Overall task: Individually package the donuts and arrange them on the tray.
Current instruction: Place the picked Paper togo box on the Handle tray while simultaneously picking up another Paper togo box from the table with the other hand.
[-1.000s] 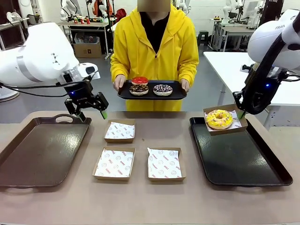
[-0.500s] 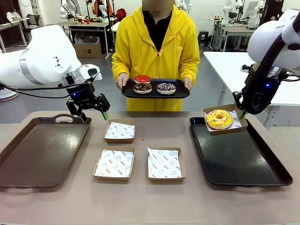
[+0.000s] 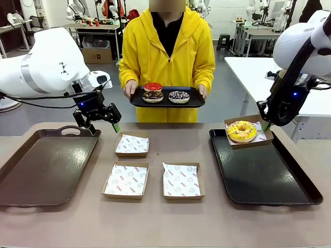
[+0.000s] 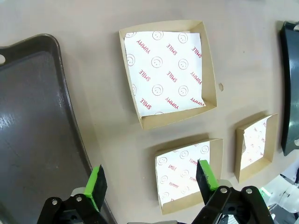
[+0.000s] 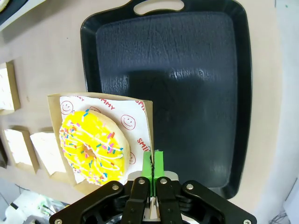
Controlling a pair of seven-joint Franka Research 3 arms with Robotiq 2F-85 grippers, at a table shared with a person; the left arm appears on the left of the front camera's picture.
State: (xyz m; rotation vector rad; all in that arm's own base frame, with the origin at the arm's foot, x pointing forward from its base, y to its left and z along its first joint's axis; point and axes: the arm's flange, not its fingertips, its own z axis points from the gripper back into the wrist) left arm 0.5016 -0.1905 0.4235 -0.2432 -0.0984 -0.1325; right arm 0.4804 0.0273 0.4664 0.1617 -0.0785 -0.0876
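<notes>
Altogether four donuts (image 3: 241, 130), four boxes (image 3: 126, 180); left gripper (image 3: 103, 127) spread, right gripper (image 5: 153, 157) seemingly pinching one.

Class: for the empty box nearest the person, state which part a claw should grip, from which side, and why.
Likely best: grip the thin upright left wall of the far empty box, coming down from above, one finger inside and one outside. The box lies flat, shallow and open-topped, and the open left claw hovers on that side.

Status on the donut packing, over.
Left gripper open above empty boxes. Right gripper shut on box holding yellow donut, at black tray corner. Three donuts on person's tray. Nothing blocking.
</notes>
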